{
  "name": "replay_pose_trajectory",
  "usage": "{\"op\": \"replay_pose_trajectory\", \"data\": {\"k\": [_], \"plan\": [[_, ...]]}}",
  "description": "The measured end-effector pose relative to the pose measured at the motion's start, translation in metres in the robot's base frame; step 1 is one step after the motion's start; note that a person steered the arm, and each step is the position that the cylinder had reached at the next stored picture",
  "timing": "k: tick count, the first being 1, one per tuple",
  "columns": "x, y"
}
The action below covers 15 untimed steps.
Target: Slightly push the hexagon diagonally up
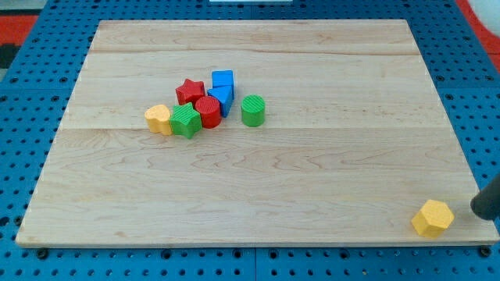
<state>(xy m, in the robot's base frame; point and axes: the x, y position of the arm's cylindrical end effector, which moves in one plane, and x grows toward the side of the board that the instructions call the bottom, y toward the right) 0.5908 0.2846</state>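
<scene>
A yellow hexagon (432, 218) sits near the wooden board's bottom right corner, close to its bottom edge. My tip (480, 211) shows as a dark rod end at the view's right edge, just right of the hexagon and slightly above it. A small gap separates the tip from the hexagon.
A cluster of blocks lies at the upper left of the board (312, 179): a yellow heart (158, 119), a green star (185, 121), a red cylinder (208, 112), a red star (190, 91), a blue cube (223, 80), another blue block (221, 99) and a green cylinder (252, 111).
</scene>
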Motion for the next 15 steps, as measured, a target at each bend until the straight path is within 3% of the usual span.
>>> {"op": "replay_pose_trajectory", "data": {"k": [1,2,4,5,6,7,8,9,10,12,13,15], "plan": [[0.027,-0.008],[0.017,-0.047],[-0.073,-0.107],[-0.018,-0.030],[0.010,-0.057],[-0.059,-0.113],[-0.100,-0.131],[-0.112,-0.120],[-0.151,-0.142],[-0.220,-0.233],[-0.242,-0.285],[-0.231,-0.281]]}}
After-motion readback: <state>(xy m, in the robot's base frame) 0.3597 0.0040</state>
